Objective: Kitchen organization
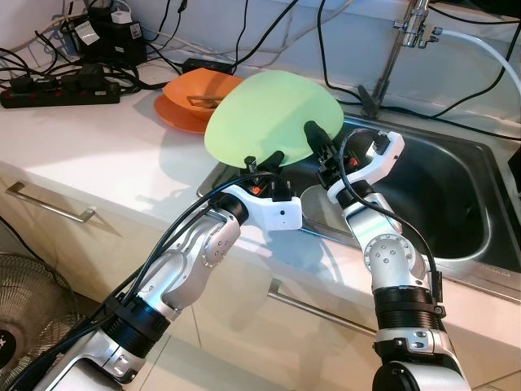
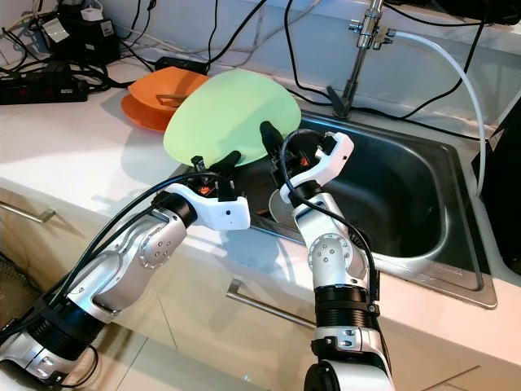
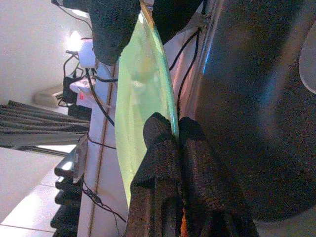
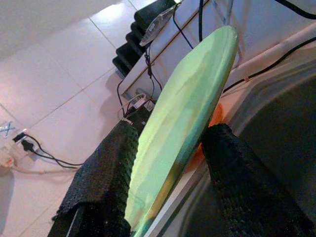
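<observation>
Pale green fills the middle of my head view: a light green plate (image 1: 273, 118) is held tilted above the table (image 1: 89, 155) edge where it meets the steel sink (image 1: 456, 195). My left claw (image 1: 264, 160) pinches the plate's near rim from below, its silver arm bent at the elbow and reaching up from the lower left. My right claw (image 1: 319, 138) sits at the plate's right-hand rim, forearm rising almost straight and the wrist bent toward the plate. Behind the plate lies an orange plate (image 1: 183, 102) on the table, with a black power strip (image 1: 61, 91) and a tangle of cables further left. A tap (image 1: 411, 28) stands behind the sink, and a pale dish (image 1: 321, 204) rests in the basin beside the right wrist.

From the left wrist view I see the plate edge-on, which the head views do not give me: both black fingers (image 3: 158, 148) are pressed tight together on its thin rim, so that claw has a firm hold. The dark sink wall runs alongside.

From the right wrist view the plate is again edge-on, passing between that claw's two fingers (image 4: 111, 168). They stand well apart, one on each face, the left-hand one against the plate, the other with a visible gap, so this claw is not clamped.
</observation>
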`<state>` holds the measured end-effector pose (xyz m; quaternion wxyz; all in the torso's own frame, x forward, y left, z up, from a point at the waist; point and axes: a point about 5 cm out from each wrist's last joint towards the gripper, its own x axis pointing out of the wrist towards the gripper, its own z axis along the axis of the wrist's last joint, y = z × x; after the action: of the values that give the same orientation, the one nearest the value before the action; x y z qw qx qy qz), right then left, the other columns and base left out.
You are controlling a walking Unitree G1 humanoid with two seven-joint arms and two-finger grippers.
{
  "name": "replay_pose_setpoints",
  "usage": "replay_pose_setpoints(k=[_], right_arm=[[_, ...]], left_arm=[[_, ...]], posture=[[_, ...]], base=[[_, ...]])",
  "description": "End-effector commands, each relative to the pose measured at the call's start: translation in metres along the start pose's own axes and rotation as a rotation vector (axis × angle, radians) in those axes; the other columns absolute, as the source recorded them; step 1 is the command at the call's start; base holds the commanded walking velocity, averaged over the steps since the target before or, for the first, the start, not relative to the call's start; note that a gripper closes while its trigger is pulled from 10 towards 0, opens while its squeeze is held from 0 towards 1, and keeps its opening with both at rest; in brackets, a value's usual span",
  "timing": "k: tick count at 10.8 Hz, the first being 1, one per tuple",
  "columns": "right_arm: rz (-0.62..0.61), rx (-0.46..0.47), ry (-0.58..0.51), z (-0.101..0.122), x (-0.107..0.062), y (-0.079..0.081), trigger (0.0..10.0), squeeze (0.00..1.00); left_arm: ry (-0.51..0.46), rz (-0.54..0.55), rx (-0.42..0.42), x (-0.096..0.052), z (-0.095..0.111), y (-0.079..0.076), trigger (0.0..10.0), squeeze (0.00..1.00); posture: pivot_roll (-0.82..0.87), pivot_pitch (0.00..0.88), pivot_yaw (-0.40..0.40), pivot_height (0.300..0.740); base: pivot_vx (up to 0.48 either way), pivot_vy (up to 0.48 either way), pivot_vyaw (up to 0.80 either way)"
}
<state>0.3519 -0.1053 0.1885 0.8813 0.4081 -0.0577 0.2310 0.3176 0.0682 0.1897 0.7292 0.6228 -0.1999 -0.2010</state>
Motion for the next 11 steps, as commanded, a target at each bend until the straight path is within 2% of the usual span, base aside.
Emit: replay_pose_setpoints(k=[1, 7, 8, 10, 11], right_arm=[[0.015, -0.011, -0.013, 0.0050, 0.0055, 0.0051, 0.0, 0.00], [0.003, -0.007, -0.010, 0.0034, 0.0048, 0.0026, 0.0, 0.00], [0.003, -0.006, -0.010, 0.0038, 0.0050, 0.0025, 0.0, 0.00], [-0.018, 0.007, -0.024, 0.0047, 0.0056, 0.0012, 0.0, 0.00], [-0.066, 0.038, -0.077, 0.0113, 0.0070, -0.0032, 0.0, 0.00]], left_arm=[[-0.051, 0.035, 0.018, 0.0023, 0.0091, 0.0105, 10.0, 0.00], [-0.075, 0.049, 0.023, 0.0016, 0.0118, 0.0112, 10.0, 0.00], [-0.079, 0.047, 0.013, 0.0017, 0.0120, 0.0110, 10.0, 1.00], [-0.080, 0.042, 0.000, 0.0014, 0.0120, 0.0103, 10.0, 1.00], [-0.083, 0.043, -0.007, 0.0012, 0.0121, 0.0106, 10.0, 1.00]], posture=[[0.26, 0.000, -0.051, 0.740], [0.25, 0.000, -0.052, 0.740], [0.25, 0.000, -0.053, 0.740], [0.25, 0.000, -0.053, 0.740], [0.26, 0.000, -0.054, 0.740]], base=[[0.000, 0.000, 0.00], [0.000, 0.000, 0.00], [0.000, 0.000, 0.00], [0.000, 0.000, 0.00], [0.000, 0.000, 0.00]])
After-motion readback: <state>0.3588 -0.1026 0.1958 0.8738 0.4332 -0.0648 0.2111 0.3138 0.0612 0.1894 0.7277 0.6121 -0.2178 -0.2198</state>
